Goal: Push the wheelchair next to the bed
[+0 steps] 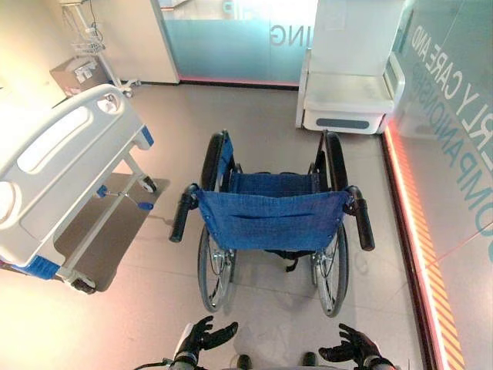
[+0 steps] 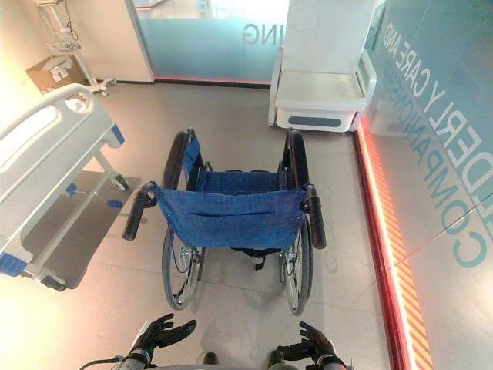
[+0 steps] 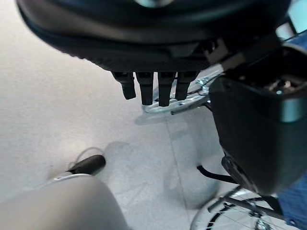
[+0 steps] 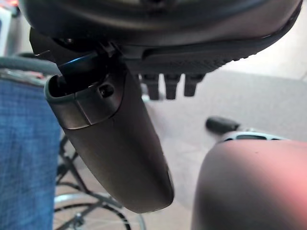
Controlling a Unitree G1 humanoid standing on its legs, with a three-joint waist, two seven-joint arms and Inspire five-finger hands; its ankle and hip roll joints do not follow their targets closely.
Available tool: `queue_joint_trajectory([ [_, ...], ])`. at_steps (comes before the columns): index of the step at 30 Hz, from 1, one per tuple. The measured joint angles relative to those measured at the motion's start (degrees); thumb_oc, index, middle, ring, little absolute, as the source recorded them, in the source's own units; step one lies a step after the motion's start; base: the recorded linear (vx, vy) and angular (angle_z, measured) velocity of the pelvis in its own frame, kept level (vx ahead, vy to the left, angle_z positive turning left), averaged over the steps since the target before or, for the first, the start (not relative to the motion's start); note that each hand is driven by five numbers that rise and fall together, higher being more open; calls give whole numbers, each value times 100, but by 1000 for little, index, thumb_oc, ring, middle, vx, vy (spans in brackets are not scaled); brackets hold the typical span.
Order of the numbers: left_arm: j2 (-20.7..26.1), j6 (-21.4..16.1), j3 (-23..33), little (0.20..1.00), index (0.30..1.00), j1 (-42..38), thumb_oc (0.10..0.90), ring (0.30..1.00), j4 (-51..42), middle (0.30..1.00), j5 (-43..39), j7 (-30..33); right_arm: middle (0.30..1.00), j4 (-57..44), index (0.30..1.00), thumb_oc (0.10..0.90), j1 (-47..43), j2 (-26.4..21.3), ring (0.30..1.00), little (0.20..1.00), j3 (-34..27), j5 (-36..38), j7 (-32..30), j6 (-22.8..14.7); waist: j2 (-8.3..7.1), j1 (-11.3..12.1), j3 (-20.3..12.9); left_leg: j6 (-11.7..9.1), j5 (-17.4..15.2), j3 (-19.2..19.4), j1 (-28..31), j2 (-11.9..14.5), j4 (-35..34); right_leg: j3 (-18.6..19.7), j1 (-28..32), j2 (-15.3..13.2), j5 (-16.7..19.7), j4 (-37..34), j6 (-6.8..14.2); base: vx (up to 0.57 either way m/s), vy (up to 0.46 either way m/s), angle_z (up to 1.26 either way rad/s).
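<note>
Wheelchair (image 1: 271,220): mid-floor, back toward robot, apart from bed (image 1: 58,166) at left.
Left hand (image 1: 206,336): loosely open, empty.
Right hand (image 1: 348,348): seemingly relaxed, empty.

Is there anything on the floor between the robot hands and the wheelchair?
No. In the left eye view, bare floor separates the left robot hand and right robot hand from the wheelchair. Both are open, holding nothing.

We see large teal capital letters (image 1: 460,146) running along the frosted glass wall (image 1: 431,46) on the right, from far to near. More large pale capitals (image 1: 293,35), cut off where a white unit (image 1: 347,85) stands, sit on the far glass partition (image 1: 223,42).
</note>
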Motion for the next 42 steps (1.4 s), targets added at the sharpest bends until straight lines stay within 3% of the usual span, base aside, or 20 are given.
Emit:
queue_joint_trajectory([
  [7, -14, -141, 14, 900, 900, 57, 800, 900, -35, 900, -385, -334, 900, -4, 900, 800, -13, 86, 900, 900, -38, 597, 34, -19, 61, -28, -20, -5, -4, 1, 55, -1, -2, -4, 146, 14, 67, -180, -2, 1, 2, 0],
  [11, -65, -143, 145, 900, 900, 91, 800, 900, -37, 900, -712, -456, 900, 13, 900, 800, -10, 95, 900, 900, -281, 1227, 518, 191, 98, -31, -24, -6, -5, 0, 104, -1, -4, -8, 209, 14, 68, -190, -2, 59, -24, 1],
  [16, -171, -45, 1224, 900, 900, 162, 800, 900, -344, 900, -1665, -560, 900, -380, 900, 800, -2, 23, 900, 900, -706, 2091, 726, 307, 77, 1, -11, -8, -4, -14, 259, 6, -11, -31, 379, 16, 71, -196, -1, 36, -64, 2],
  [20, -33, 10, 1870, 900, 900, 34, 800, 900, -536, 900, -2516, -368, 900, -754, 900, 800, -225, -343, 900, 900, -1202, 2758, 608, 319, 58, 30, -26, -30, -22, -16, 289, 3, -47, -31, 408, 12, 63, -199, -12, 6, -8, 1],
  [27, 818, 108, 2065, 900, 900, -34, 800, 900, -1363, 900, -2703, 287, 900, -1087, 900, 800, -807, -1666, 900, 900, -1879, 3203, 95, 471, 18, 28, -29, -5, -2, -46, 407, -4, -48, -33, 536, 12, 109, -222, 3, 6, 2, 1],
  [30, 1071, 104, 2248, 900, 900, -154, 800, 900, -1844, 900, -2957, 474, 900, -1620, 900, 800, -897, -1999, 900, 900, -2066, 3392, -176, 482, 8, 4, -24, -4, -2, -70, 447, -7, -49, -33, 582, 15, 109, -223, 3, 0, 0, 0],
  [38, 1251, -218, 2292, 900, 900, -769, 800, 900, -2962, 900, -3130, 1294, 900, -3318, 900, 800, -1591, -2090, 900, 900, -1889, 3346, -1434, 358, 19, -112, -1, -22, 15, -77, 329, -8, -48, -33, 465, 15, 121, -223, 12, -20, 2, 0],
  [42, 1290, -393, 2275, 900, 900, -971, 800, 900, -3460, 900, -2836, 1375, 900, -4109, 900, 800, -1723, -2093, 900, 900, -1642, 3161, -1706, 204, 38, -108, 43, -19, 16, -109, 317, -12, -45, -38, 460, 15, 121, -222, 10, -1, -1, 1],
])
